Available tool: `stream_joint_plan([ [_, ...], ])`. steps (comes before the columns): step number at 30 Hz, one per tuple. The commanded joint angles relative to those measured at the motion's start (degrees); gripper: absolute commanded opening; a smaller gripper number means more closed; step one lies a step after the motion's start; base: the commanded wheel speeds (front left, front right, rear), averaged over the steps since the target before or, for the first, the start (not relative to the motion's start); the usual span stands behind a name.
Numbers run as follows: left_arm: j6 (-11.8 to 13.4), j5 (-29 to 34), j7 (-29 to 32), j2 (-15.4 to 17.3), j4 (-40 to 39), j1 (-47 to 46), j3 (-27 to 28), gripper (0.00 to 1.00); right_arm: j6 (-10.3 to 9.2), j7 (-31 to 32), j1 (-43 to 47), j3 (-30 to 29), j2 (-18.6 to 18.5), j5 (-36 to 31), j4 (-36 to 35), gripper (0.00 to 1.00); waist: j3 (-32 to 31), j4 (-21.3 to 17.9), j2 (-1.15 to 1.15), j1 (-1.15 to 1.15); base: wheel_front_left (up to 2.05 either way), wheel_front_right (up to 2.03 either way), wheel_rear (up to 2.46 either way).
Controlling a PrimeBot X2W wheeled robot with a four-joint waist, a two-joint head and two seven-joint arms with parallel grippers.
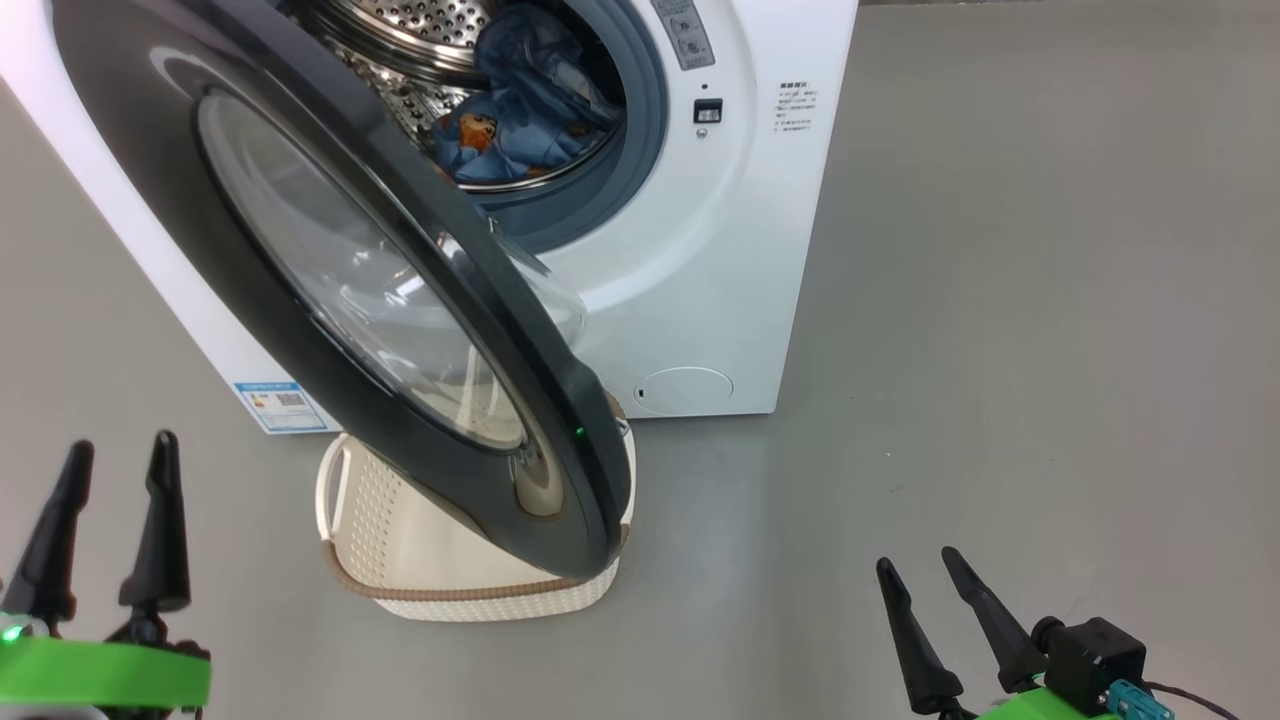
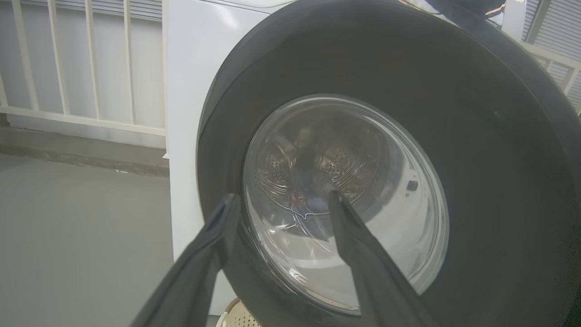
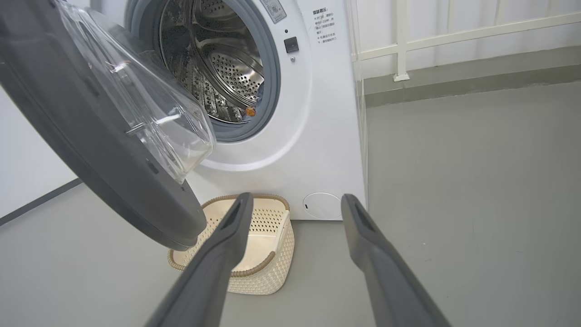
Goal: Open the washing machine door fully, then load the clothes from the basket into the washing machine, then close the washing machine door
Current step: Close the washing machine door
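Reading the labels first: you get no legible brand. The big white front-loading washing machine [image 1: 700, 250] carries a block of small dark print [image 1: 795, 107] to the right of the drum opening. It also has a grey label strip [image 1: 683, 32] at the opening's upper edge. Both are too small to read. A blue-bordered energy sticker [image 1: 283, 405] sits at the lower left of the front, with a code square on it; its text is unreadable.

The large round glossy black door [image 1: 350, 290], with its clear glass bowl, stands partly swung out from the left side. Its lower edge hangs over the small cream perforated plastic basket [image 1: 450, 592] with the brown woven-look rim. A green dot of light [image 1: 578, 432] shows on the door's edge. The basket sits on the grey floor [image 1: 1000, 350], just in front of the machine's base.

The light blue clothes [image 1: 530, 110] with orange prints lie inside the steel perforated drum [image 1: 420, 25].

Your left gripper [image 1: 122, 442] is low at lower left, fingers spread, grasping nothing, clear of the door. Your right gripper [image 1: 915, 557] is at lower right, also released, well apart from the basket.
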Motion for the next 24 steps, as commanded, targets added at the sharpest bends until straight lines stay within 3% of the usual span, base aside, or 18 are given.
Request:
stream_joint_plan([
  [1, -0.40, 2.14, -0.35, 1.53, -1.12, -0.42, 2.41, 1.00, 0.17, -0.28, -1.31, 1.47, -0.06, 0.14, -1.48, 1.00, 0.07, -0.10, 0.00, 0.00, 0.00, 0.00, 0.00],
  [11, -0.40, 10.00, -0.35, -1.14, 0.08, 3.99, 5.13, 1.00, 0.17, -0.28, -1.16, 1.34, -0.06, 0.08, -1.73, 1.00, 0.09, -0.48, 0.00, 0.00, 0.00, 0.00, 0.00],
  [24, -0.40, 11.41, -0.36, -3.14, 2.41, 8.70, 5.03, 1.00, 0.17, -0.28, -1.43, 1.34, -0.06, -0.01, -1.88, 1.00, -0.53, -0.88, 0.00, 0.00, 0.00, 0.00, 0.00],
])
